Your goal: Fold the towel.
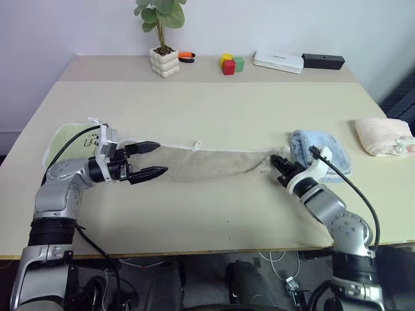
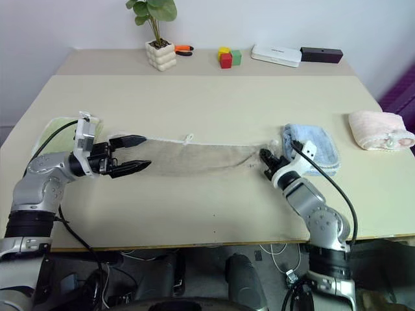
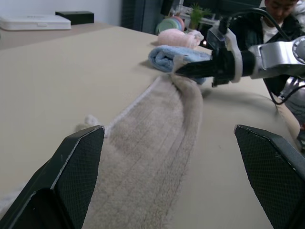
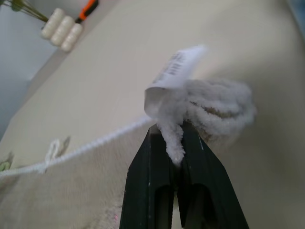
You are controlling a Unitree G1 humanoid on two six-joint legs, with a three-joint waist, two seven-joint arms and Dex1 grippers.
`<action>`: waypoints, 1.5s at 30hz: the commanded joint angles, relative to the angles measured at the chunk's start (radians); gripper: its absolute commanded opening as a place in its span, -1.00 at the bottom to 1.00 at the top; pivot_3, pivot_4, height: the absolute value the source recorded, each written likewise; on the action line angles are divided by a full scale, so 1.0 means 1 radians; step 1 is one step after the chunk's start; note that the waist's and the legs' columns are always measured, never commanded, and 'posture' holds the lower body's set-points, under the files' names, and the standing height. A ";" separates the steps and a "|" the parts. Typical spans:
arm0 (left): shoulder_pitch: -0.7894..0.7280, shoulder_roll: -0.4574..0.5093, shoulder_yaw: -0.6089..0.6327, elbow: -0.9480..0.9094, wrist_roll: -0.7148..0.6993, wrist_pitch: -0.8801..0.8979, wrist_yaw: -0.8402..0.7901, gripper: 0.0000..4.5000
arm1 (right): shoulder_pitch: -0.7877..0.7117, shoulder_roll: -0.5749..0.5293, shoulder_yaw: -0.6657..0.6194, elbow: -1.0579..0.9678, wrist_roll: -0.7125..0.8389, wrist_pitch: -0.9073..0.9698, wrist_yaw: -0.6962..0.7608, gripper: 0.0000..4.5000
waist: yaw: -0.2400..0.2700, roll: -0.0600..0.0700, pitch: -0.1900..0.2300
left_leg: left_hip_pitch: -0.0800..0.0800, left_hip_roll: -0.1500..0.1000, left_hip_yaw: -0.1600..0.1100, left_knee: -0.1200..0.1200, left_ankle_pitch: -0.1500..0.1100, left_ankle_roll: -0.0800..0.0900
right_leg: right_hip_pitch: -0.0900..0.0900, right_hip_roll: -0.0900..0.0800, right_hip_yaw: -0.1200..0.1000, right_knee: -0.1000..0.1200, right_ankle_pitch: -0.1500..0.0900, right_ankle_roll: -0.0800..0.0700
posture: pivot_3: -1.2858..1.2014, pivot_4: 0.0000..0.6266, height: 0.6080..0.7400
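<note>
Two pincers — right pincer (image 4: 177, 143) pinching the towel (image 1: 207, 162), left pincer (image 1: 154, 159) wide.

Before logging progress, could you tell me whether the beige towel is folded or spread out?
Folded lengthwise: the towel lies as a narrow strip, its end pinched in the right gripper.

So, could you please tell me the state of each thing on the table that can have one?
towel: folded into a long strip, flat, right end pinched.
right gripper: shut on towel.
left gripper: open, holding nothing, over the strip's left end.
blue towel: folded.
pink towel: rolled up.
green towel: lying flat.
</note>
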 commanded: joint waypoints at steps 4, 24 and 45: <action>-0.029 -0.009 0.017 -0.007 -0.002 -0.038 0.024 1.00 | -0.145 -0.085 0.015 0.112 -0.166 -0.067 0.151 -0.96 | 0.002 0.001 0.001 | 0.000 0.000 0.000 0.000 0.000 0.000 | 0.000 0.000 0.000 0.000 0.000 0.000 | 0.03 -0.52 0.92; -0.064 0.003 0.022 0.048 -0.013 -0.040 0.013 1.00 | 0.107 -0.326 0.074 -0.222 -0.293 0.041 0.394 -0.96 | -0.003 0.003 0.001 | -0.001 0.000 -0.001 -0.001 0.000 0.000 | -0.001 0.001 0.001 -0.001 0.000 0.000 | 0.03 -0.52 0.92; 0.017 0.120 0.053 0.005 -0.012 -0.024 -0.042 1.00 | -0.129 -0.267 0.370 -0.324 -0.503 0.038 0.531 -0.96 | 0.003 0.003 0.002 | -0.002 0.000 0.000 -0.001 0.000 0.000 | -0.003 0.000 0.000 -0.001 0.000 0.000 | 0.03 -0.52 0.92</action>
